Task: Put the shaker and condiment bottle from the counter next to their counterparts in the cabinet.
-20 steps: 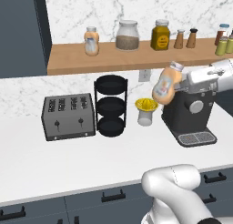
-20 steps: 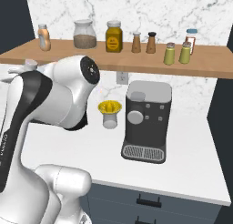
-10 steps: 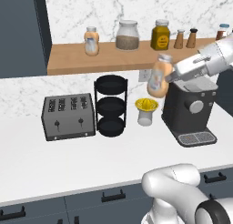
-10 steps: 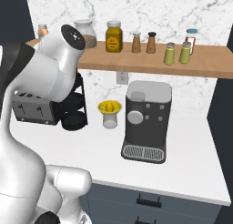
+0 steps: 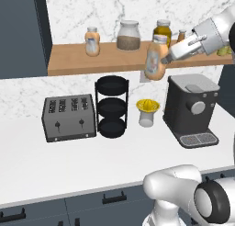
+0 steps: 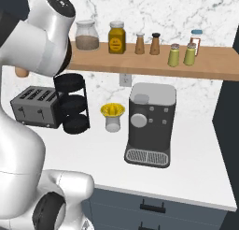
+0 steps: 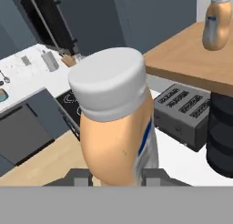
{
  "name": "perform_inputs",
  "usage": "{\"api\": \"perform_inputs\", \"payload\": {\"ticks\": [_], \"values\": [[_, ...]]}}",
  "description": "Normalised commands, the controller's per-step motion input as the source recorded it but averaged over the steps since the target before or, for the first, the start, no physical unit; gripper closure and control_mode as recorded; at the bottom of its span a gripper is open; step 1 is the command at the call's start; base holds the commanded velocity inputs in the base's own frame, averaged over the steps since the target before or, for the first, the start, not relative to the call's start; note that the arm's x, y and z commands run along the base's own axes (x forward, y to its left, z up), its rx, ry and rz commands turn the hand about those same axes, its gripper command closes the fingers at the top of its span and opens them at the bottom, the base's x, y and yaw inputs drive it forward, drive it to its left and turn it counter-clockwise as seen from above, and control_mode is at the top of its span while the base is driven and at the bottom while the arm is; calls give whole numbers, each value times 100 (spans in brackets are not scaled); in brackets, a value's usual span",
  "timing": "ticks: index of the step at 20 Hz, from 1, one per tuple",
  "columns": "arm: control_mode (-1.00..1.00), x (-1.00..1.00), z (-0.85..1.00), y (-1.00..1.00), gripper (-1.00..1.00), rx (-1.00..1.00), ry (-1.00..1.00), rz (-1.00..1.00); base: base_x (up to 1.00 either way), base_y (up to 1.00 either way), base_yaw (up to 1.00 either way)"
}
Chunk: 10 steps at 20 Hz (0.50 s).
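My gripper (image 5: 167, 58) is shut on the condiment bottle (image 5: 155, 60), orange-and-white with a pale cap, and holds it in the air just in front of the wooden cabinet shelf (image 5: 92, 63), above and to the left of the coffee machine. In the hand view the held bottle (image 7: 116, 127) stands large between my fingertips (image 7: 78, 175). Its twin (image 5: 92, 41) (image 7: 217, 20) stands further left on the shelf. Two yellow-green shakers (image 6: 173, 55) (image 6: 190, 54) stand side by side on the right of the shelf (image 6: 140, 64). The white counter (image 5: 69, 161) lies below.
On the counter stand a toaster (image 5: 69, 117), a black three-tier rack (image 5: 111, 106), a yellow juicer (image 5: 147, 111) and a coffee machine (image 5: 190, 108). The shelf also carries a glass jar (image 5: 128, 35), a mustard-yellow jar (image 6: 117, 37) and two brown shakers (image 6: 140, 43).
The arm has carried the bottle up and to the left, from in front of the coffee machine to the height of the shelf edge. The grip has stayed shut.
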Motion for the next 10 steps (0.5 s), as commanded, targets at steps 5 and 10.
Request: {"api": "perform_inputs", "payload": {"ticks": [5,10], "values": [[-100,25,30,9,100,-3,-13,2,0,0,0],[-100,21,0,18,100,-17,-21,1,0,0,0]]}}
